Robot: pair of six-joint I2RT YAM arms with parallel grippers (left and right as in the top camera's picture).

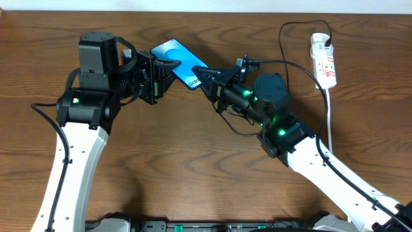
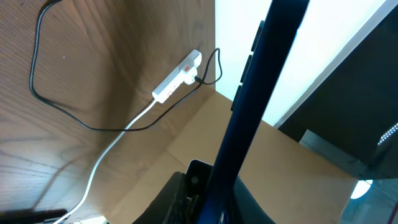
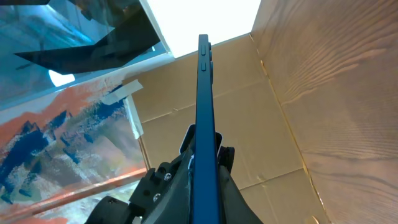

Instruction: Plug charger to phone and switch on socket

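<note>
The phone (image 1: 180,59), blue screen up, is held between both grippers over the far middle of the table. My left gripper (image 1: 161,69) is shut on its left end, where the phone (image 2: 255,93) shows edge-on between the jaws of that gripper (image 2: 214,171). My right gripper (image 1: 205,76) is shut on the other end, and there too the phone (image 3: 205,93) stands edge-on in the gripper (image 3: 205,140). The socket (image 1: 324,59) (image 2: 177,78) lies at the far right. The charger's black cable (image 1: 283,45) (image 2: 37,81) loops from it toward the right arm. I cannot make out its plug end.
The socket's white cord (image 1: 329,109) (image 2: 106,155) runs toward the table's near right. Brown cardboard walls (image 3: 249,106) stand beyond the table's edge. Both arms meet at the far middle of the wooden table (image 1: 193,167).
</note>
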